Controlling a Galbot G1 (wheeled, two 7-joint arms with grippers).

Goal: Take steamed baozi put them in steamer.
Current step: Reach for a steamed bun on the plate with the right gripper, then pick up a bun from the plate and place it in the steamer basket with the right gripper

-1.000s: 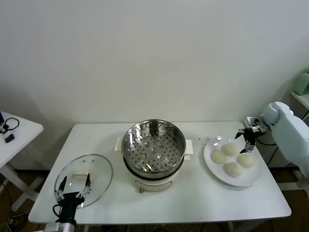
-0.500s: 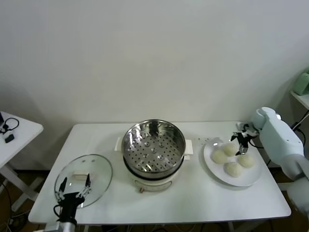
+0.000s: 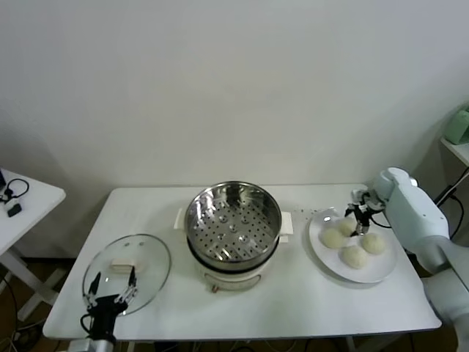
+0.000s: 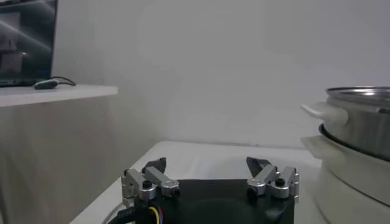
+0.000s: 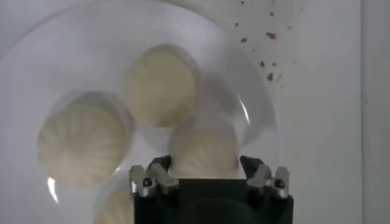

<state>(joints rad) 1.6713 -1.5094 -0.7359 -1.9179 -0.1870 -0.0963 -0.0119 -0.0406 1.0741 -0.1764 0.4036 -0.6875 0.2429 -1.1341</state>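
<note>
Several cream-white steamed baozi lie on a white plate (image 3: 382,270) at the table's right. My right gripper (image 3: 358,222) is down over the plate's far side, its two fingers pressed against the sides of one baozi (image 5: 204,146), which still rests on the plate. Beside it lie other baozi (image 5: 159,85) (image 5: 82,146). In the right wrist view my right gripper (image 5: 204,164) holds the bun between its tips. The steel steamer (image 3: 233,220) with its perforated tray stands mid-table with nothing in it. My left gripper (image 3: 110,295) waits open at the front left.
A round glass lid (image 3: 146,257) lies flat on the table under my left gripper (image 4: 206,164). The steamer's side (image 4: 359,128) shows in the left wrist view. Dark crumbs (image 3: 304,213) dot the table between steamer and plate. A small side table (image 3: 22,205) stands far left.
My right gripper moved left and down from the plate's far right edge onto a baozi, and its fingers closed in on it. The left arm stayed where it was.
</note>
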